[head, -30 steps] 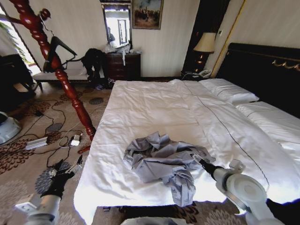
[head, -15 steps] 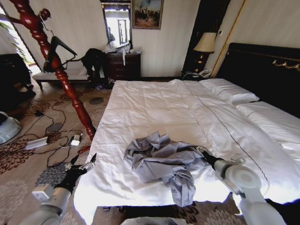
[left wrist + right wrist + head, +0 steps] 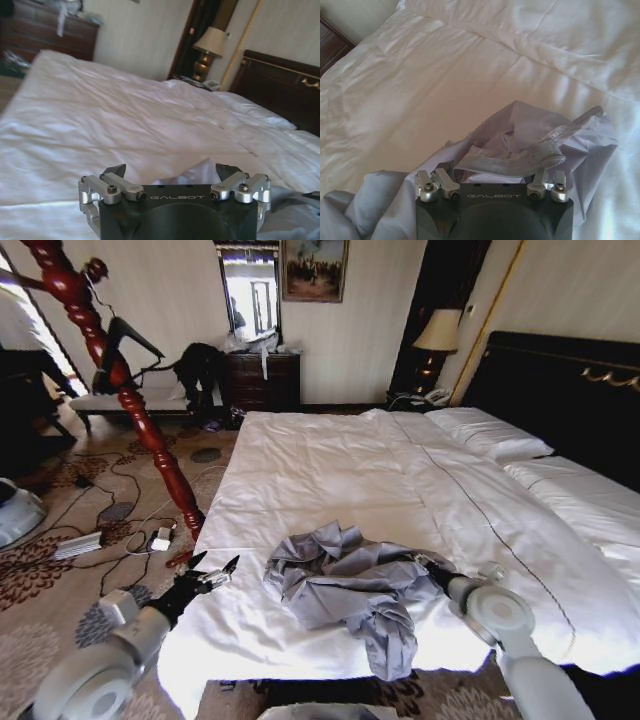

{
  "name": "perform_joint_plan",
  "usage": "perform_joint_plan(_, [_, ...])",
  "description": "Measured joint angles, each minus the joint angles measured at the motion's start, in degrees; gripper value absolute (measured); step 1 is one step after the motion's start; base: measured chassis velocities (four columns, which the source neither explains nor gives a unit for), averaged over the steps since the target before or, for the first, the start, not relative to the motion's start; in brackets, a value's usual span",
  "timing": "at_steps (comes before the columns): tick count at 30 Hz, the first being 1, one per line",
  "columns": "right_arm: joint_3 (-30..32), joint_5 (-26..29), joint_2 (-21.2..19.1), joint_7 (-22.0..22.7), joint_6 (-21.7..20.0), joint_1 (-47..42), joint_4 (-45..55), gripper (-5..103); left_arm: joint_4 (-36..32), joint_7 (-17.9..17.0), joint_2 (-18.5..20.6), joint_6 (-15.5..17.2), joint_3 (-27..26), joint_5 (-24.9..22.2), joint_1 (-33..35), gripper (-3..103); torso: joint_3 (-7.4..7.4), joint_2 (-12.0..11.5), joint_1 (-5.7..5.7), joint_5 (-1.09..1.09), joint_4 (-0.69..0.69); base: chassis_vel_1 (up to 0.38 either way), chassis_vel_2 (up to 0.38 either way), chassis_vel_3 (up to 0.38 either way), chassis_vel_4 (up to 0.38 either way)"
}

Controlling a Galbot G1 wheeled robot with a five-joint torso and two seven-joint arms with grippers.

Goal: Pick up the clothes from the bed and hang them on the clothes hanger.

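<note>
R end effector [image 3: 425,566] at clothes [image 3: 350,585], L end effector [image 3: 213,571] open

right gripper [image 3: 420,563] tips buried in the clothes [image 3: 350,590], bed [image 3: 560,540] cut off at right edge

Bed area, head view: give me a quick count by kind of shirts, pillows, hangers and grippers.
Grey-blue shirt, crumpled on the bed: 1
White pillows: 2
Black hanger, on the red coat stand: 1
Grippers: 2, the left gripper open near the bed's edge, the right gripper at the shirt
Total: 6
</note>
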Motion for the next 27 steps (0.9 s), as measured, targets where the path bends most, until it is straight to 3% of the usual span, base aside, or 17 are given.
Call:
perform_joint_plan(3, [0.25,-0.26,0.25,-0.02,0.21,-0.17,-0.17,71,2.61,-0.95,2.64,0.90,12.45,-6.26,-16.94,100,0.00,0.00,0.00,0.01,0.04,0.000,0.000,0.000,0.000])
perform_joint_plan(4, [0.25,-0.26,0.25,-0.02,0.21,-0.17,-0.17,71,2.61,-0.95,2.64,0.90,12.45,-6.26,-16.94,100,0.00,0.00,0.00,0.01,0.04,0.000,0.000,0.000,0.000])
perform_joint_plan(6, [0.62,-0.23,0.24,-0.04,0.30,-0.06,-0.43,60,5.65,-0.34,3.13,1.50,22.27,-8.15,-29.87,100,0.00,0.00,0.00,0.02,0.02,0.000,0.000,0.000,0.000])
perform_joint_plan(7, [0.72,-0.20,0.13,-0.04,0.34,0.12,-0.68,54,7.68,0.13,2.83,1.77,27.90,-8.58,-35.96,100,0.00,0.00,0.00,0.01,0.05,0.000,0.000,0.000,0.000])
perform_joint_plan(8, [0.72,-0.20,0.13,-0.04,0.34,0.12,-0.68,54,7.68,0.13,2.83,1.77,27.90,-8.58,-35.96,100,0.00,0.00,0.00,0.01,0.05,0.000,0.000,0.000,0.000])
perform_joint_plan(11, [0.98,0.50,-0.38,-0.04,0.45,0.99,-1.28,42,13.91,0.52,-1.31,2.49,43.17,-10.14,-52.64,100,0.01,0.00,0.01,0.00,0.04,0.000,0.000,0.000,0.000])
perform_joint_plan(12, [0.98,0.50,-0.38,-0.04,0.45,0.99,-1.28,42,13.91,0.52,-1.31,2.49,43.17,-10.14,-52.64,100,0.01,0.00,0.01,0.00,0.04,0.000,0.000,0.000,0.000])
perform_joint_plan(13, [1.07,0.71,-0.49,-0.03,0.46,1.15,-1.34,42,15.24,0.54,-2.54,2.56,46.58,-10.17,-55.72,100,0.00,0.00,0.01,0.00,0.04,0.000,0.000,0.000,0.000])
perform_joint_plan(14, [1.21,1.03,-0.73,-0.01,0.47,1.31,-1.48,37,17.41,0.52,-4.84,2.79,52.17,-9.82,-60.34,100,0.00,0.00,0.00,0.01,0.04,0.000,0.000,0.000,0.000])
perform_joint_plan(16, [1.56,1.38,-1.03,0.01,0.47,1.33,-1.69,27,19.91,-0.68,-8.33,3.14,58.36,-9.42,-65.99,100,0.00,0.00,0.01,0.01,0.05,0.000,0.000,0.000,0.000])
perform_joint_plan(17, [1.56,1.38,-1.03,0.01,0.47,1.33,-1.69,27,19.91,-0.68,-8.33,3.14,58.36,-9.42,-65.99,100,0.00,0.00,0.01,0.01,0.05,0.000,0.000,0.000,0.000])
perform_joint_plan(19, [1.90,1.45,-1.19,0.02,0.46,1.13,-1.95,15,22.49,-3.60,-12.91,4.09,63.42,-9.72,-71.15,100,0.00,0.00,0.01,0.03,0.05,0.000,0.000,0.000,0.000])
perform_joint_plan(20, [2.10,1.46,-1.27,0.02,0.43,0.97,-2.07,15,24.07,-4.74,-15.92,4.52,65.62,-9.92,-73.23,100,0.00,0.00,0.01,0.03,0.04,0.000,0.000,0.000,0.000])
perform_joint_plan(22, [2.58,1.50,-1.48,0.02,0.37,0.57,-2.15,4,27.48,-6.01,-21.34,4.87,68.56,-9.95,-75.71,100,0.00,0.00,0.01,0.04,0.01,0.000,0.000,0.000,0.000])
perform_joint_plan(23, [2.58,1.50,-1.48,0.02,0.37,0.57,-2.15,4,27.48,-6.01,-21.34,4.87,68.56,-9.95,-75.71,100,0.00,0.00,0.01,0.04,0.01,0.000,0.000,0.000,0.000])
perform_joint_plan(25, [3.27,1.84,-2.05,0.04,0.31,-0.03,-2.11,1,32.05,-7.02,-26.45,4.91,70.37,-10.59,-76.92,99,0.00,-0.01,0.01,0.03,0.02,0.000,0.000,0.000,0.000])
perform_joint_plan(27, [3.72,2.19,-2.53,0.07,0.23,-0.36,-2.09,1,34.49,-7.37,-28.60,4.91,70.86,-11.61,-77.14,98,0.00,0.00,0.01,0.03,0.03,0.000,0.000,0.000,0.000])
